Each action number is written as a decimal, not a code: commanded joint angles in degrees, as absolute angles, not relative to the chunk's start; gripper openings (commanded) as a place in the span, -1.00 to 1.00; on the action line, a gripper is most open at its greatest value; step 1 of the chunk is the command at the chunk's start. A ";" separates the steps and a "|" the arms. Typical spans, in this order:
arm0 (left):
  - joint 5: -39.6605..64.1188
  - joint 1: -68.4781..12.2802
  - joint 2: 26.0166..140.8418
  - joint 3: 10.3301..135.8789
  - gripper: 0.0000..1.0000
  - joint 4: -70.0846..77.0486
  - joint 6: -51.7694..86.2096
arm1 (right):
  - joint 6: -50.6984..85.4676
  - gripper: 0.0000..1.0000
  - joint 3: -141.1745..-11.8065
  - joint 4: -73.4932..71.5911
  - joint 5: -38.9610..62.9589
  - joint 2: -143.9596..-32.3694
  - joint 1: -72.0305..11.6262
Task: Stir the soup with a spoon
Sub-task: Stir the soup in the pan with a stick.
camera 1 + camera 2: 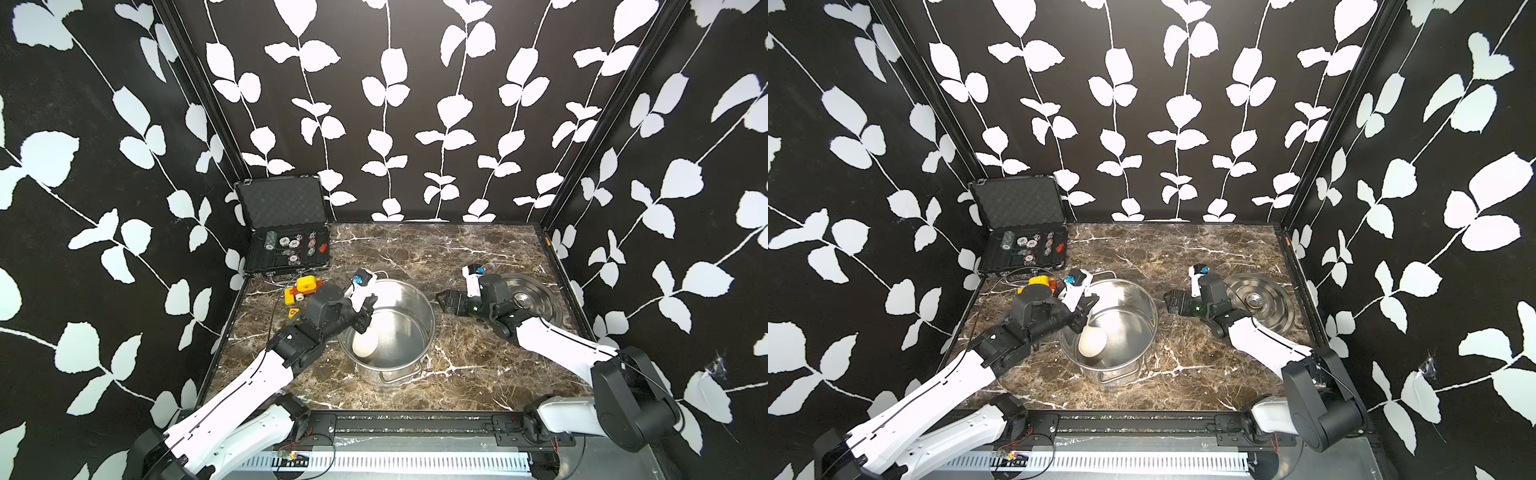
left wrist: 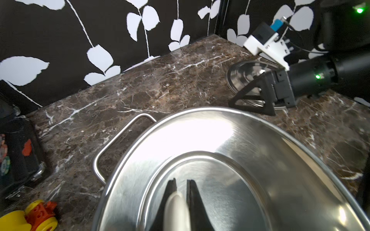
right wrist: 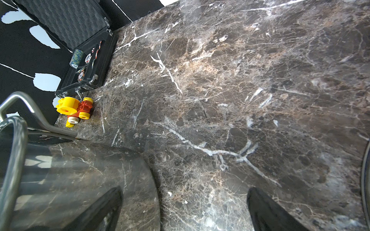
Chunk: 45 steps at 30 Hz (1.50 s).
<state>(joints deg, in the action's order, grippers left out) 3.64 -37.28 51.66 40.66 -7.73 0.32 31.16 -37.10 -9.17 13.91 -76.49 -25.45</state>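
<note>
Caught at the stirring step, spoon already down in the pot.

Found the left tool [image 1: 365, 312] pinched tight on the slim handle of the spoon [image 1: 365, 343], the white bowl low inside the steel pot [image 1: 430, 328], near the wall on the left arm's side. Made out no liquid in there, only bare shiny steel. Confirmed the grip in the left wrist view, with a dark finger either side of the pale handle. Noted the right tool [image 1: 444, 301] spread wide and holding nothing, parked low over the tabletop [image 1: 457, 374] between the pot and the lid [image 1: 536, 299] set flat beyond it. Judged stirring as begun or about to begin, not finished. Reckoned the next move to call for a slow circling sweep of the bowl round the floor, clear of the wall, grip firm enough to stop the handle twisting or the pot shifting.
</note>
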 commanded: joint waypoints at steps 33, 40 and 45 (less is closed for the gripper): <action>30.65 -44.83 76.27 56.70 -1.00 3.84 -3.82 | 30.17 0.98 -36.54 -9.39 12.74 -74.95 -25.40; 31.76 -48.26 71.51 52.74 -1.00 -0.28 -4.47 | 30.47 0.98 -36.61 -10.02 13.25 -75.58 -25.41; 29.21 -48.38 64.92 49.62 -1.00 -8.36 -6.48 | 30.50 0.98 -36.13 -10.02 13.05 -75.14 -25.46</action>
<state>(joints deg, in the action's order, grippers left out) 29.47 -48.31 68.75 50.76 -3.84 -4.58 30.85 -36.77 -8.58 13.69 -76.03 -25.45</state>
